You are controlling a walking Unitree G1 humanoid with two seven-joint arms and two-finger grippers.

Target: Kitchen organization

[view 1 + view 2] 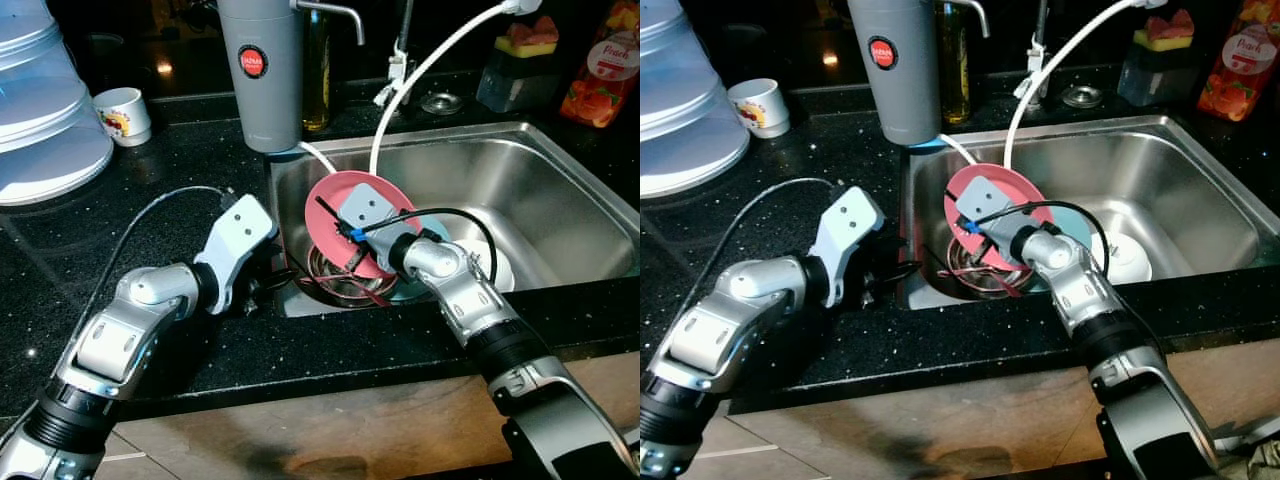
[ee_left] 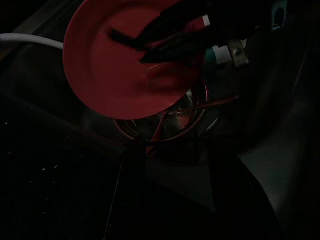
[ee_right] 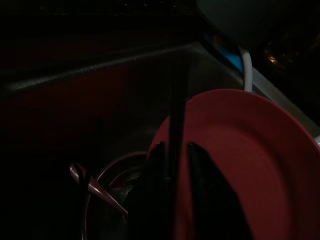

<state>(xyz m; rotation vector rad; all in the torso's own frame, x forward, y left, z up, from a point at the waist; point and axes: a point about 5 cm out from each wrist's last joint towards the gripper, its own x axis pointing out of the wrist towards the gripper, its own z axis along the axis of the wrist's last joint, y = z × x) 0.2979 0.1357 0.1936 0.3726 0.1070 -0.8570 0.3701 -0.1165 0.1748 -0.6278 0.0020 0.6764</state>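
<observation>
Sink (image 1: 560,190) of stainless steel, set into a black speckled desk (image 1: 150,200), with 2 silver arms reaching toward its left end. We see the right gripper (image 1: 335,232) inside the basin, its black fingers (image 2: 165,40) both in front of a pink plate's upper face, not gripping it. The plate is tilted on edge above a round metal bowl (image 1: 340,285) that sits at the bottom of the sink; thin reddish utensils (image 2: 200,106) lie across that bowl. Just beside the bowl, toward the right, we note a light blue plate (image 1: 432,225) and a white dish (image 1: 500,270), both partly hidden by the right arm.

The left gripper (image 1: 262,287) rests at the desk edge just beside the sink's left rim, pointing toward the bowl. In the left wrist view its fingers (image 2: 131,170) appear as 2 dark bars standing apart, released and holding nothing, though the picture is very dark.

A white hose (image 1: 420,75) curves down from the tap area into the basin behind the pink plate. On the desk behind the sink we see a tall grey canister (image 1: 258,70) with a red round label, a bottle of yellow liquid (image 1: 318,70) beside it, and a red juice carton (image 1: 605,65) at the far right. A small white cup (image 1: 122,115) stands at the left, near a large pale blue container (image 1: 45,110).
</observation>
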